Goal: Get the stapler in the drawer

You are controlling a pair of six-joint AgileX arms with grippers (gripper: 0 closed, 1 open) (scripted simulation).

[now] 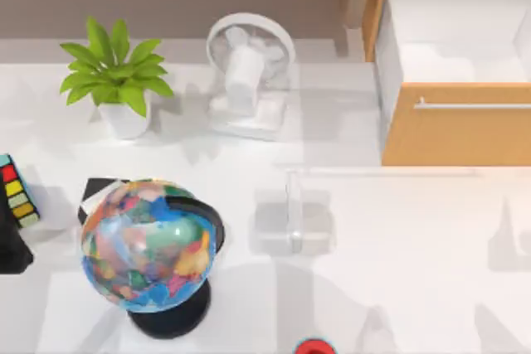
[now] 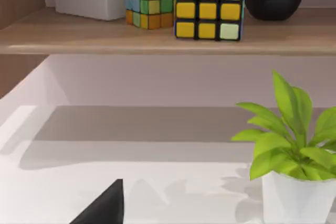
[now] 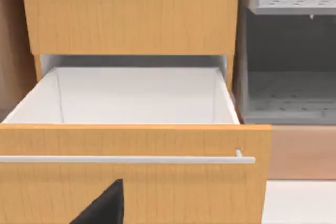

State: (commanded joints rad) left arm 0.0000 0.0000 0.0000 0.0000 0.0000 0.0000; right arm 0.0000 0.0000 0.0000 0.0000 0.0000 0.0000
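Observation:
The white stapler (image 1: 294,210) lies flat on the white table near the middle, its long side running front to back. The orange-tan drawer (image 1: 456,134) stands pulled open at the back right, showing a bare white interior and a silver bar handle (image 1: 473,106). The right wrist view faces the drawer front (image 3: 131,187) from close by, with the handle (image 3: 126,159) straight across it. A dark corner of my right gripper (image 3: 105,208) shows at that view's lower edge. A dark corner of my left gripper (image 2: 105,208) shows likewise, over the table at the back left.
A colourful globe (image 1: 149,242) on a black stand sits front left of the stapler. A white fan (image 1: 249,72) and a potted plant (image 1: 116,80) stand at the back. A puzzle cube (image 1: 17,192) lies at the left edge. The wooden shelf (image 2: 157,38) holds cubes (image 2: 210,8).

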